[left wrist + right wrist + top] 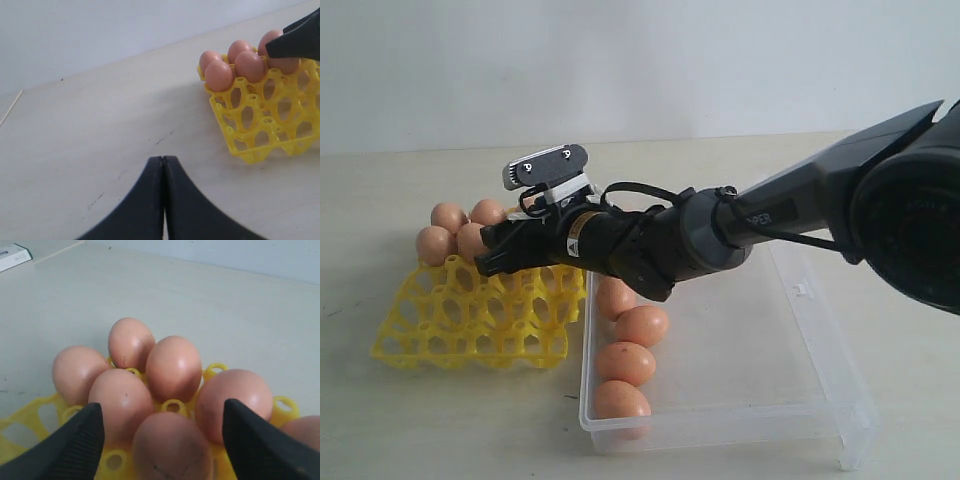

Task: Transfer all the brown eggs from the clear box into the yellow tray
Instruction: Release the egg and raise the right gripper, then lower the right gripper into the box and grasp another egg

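1. Eggs fill the yellow tray's back corner, left in the exterior view, so cups load in order. Four more line the clear box's left wall.
2. Right gripper hangs spread astride one seated egg (not gripping it). The left gripper is closed and idle.
3. Arm hides part of the tray and box, so the count is unclear.

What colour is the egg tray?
The tray is bright yellow; the left wrist view shows it best.

We see a pale beige surface running back to a plain, bluish-white wall. The light is soft and even, and shadows are faint. We notice a few small dark scuffs on the surface and a small white object near its far edge.
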